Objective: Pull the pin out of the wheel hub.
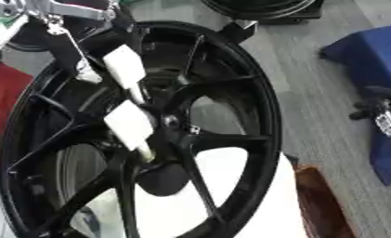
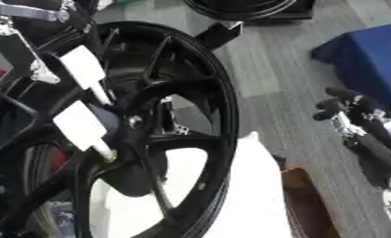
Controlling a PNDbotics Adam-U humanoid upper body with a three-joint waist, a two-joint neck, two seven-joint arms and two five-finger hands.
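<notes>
The black wheel (image 1: pixel 231 116) lies nearly flat and fills most of the view, its spokes meeting at the hub (image 1: pixel 170 122) near the middle. The left hand (image 1: pixel 121 88) comes in from the upper left corner and reaches across the face of the wheel. Its fingers (image 1: pixel 129 123), dark with metal parts, are stretched out and point down toward the hub; they end short of it, to its upper left. I cannot tell if the fingertips pinch something, because the pin itself I cannot make out among the dark spokes. The right hand (image 2: pixel 348 114) shows at the right edge, well apart from the wheel, over the grey floor (image 1: pixel 312 102) beside a blue cloth (image 1: pixel 373 51); its dark fingers are open and hold nothing. A brown box (image 1: pixel 320 204) lies at the lower right
</notes>
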